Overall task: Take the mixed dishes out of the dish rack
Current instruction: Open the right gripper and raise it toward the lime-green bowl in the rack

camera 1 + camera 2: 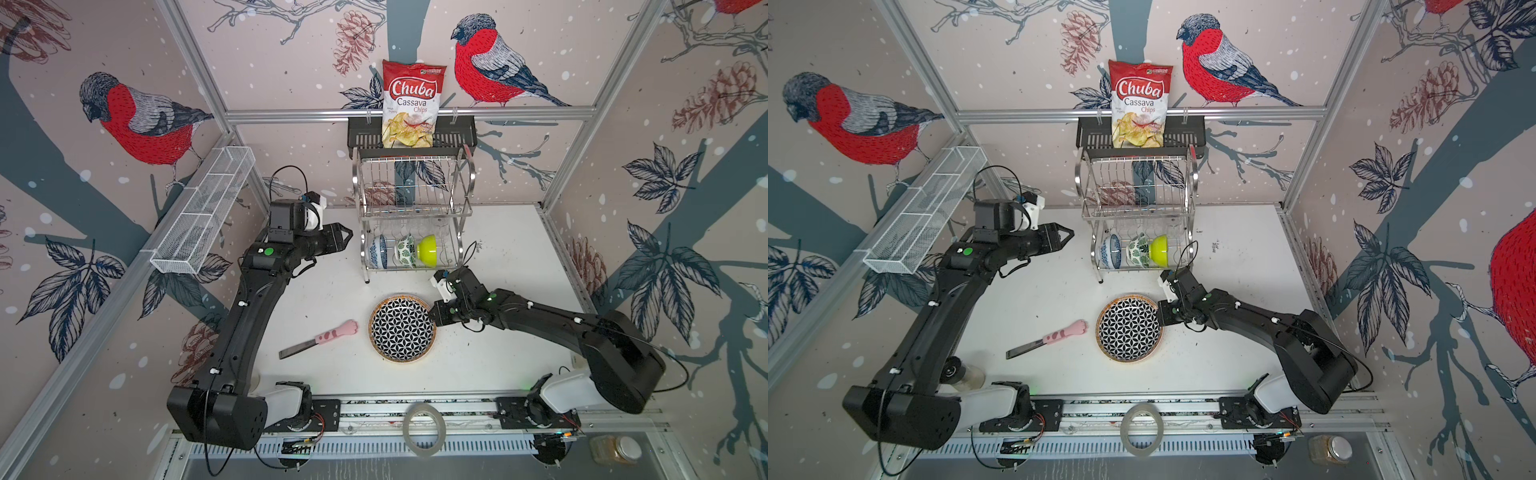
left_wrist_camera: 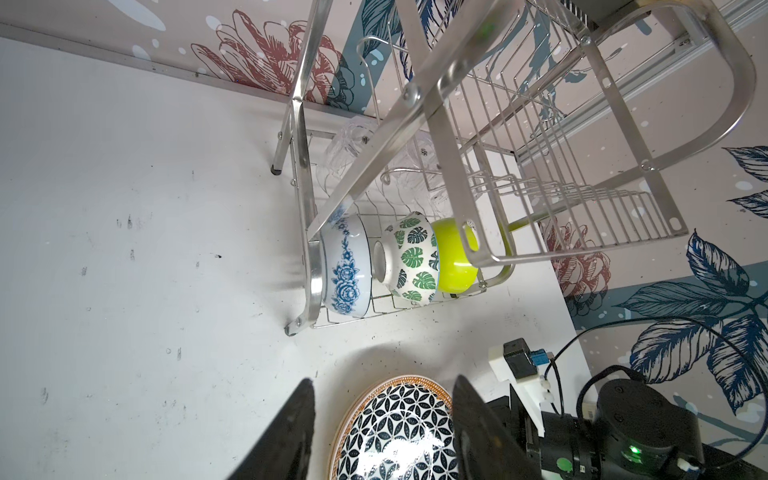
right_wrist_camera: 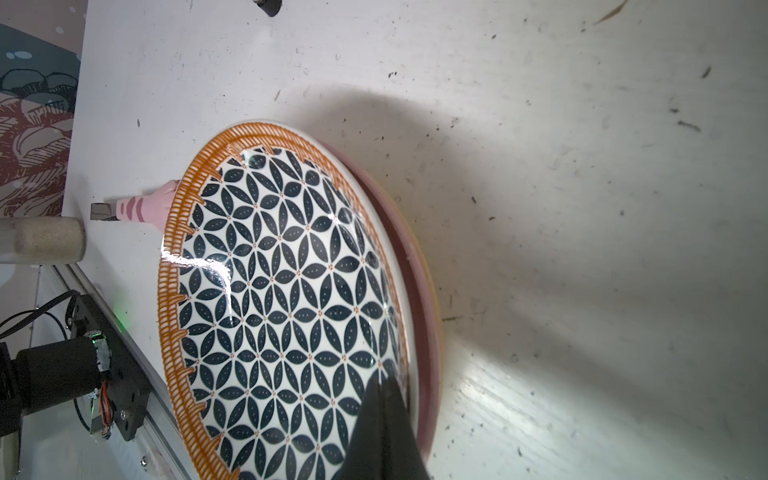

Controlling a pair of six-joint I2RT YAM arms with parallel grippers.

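Observation:
The dish rack (image 1: 415, 208) (image 1: 1138, 199) (image 2: 457, 166) stands at the back. Its lower shelf holds a blue-floral bowl (image 1: 379, 251) (image 2: 347, 266), a green-leaf bowl (image 1: 406, 250) (image 2: 413, 257) and a lime bowl (image 1: 428, 250) (image 2: 455, 257) on edge, with clear glasses (image 2: 345, 145) behind them. A geometric plate (image 1: 401, 328) (image 1: 1130, 327) (image 3: 282, 299) lies face up on the table, on a pink plate (image 3: 428, 332). My right gripper (image 1: 432, 318) (image 3: 380, 382) is shut over the geometric plate's right rim. In the air left of the rack, my left gripper (image 1: 348, 240) (image 2: 382, 380) is open and holds nothing.
A pink cat-paw utensil (image 1: 320, 338) lies left of the plates. A chips bag (image 1: 411, 104) sits in a black basket (image 1: 361, 137) above the rack. A white mesh basket (image 1: 203, 212) hangs on the left wall. A tape roll (image 1: 424, 430) lies on the front rail.

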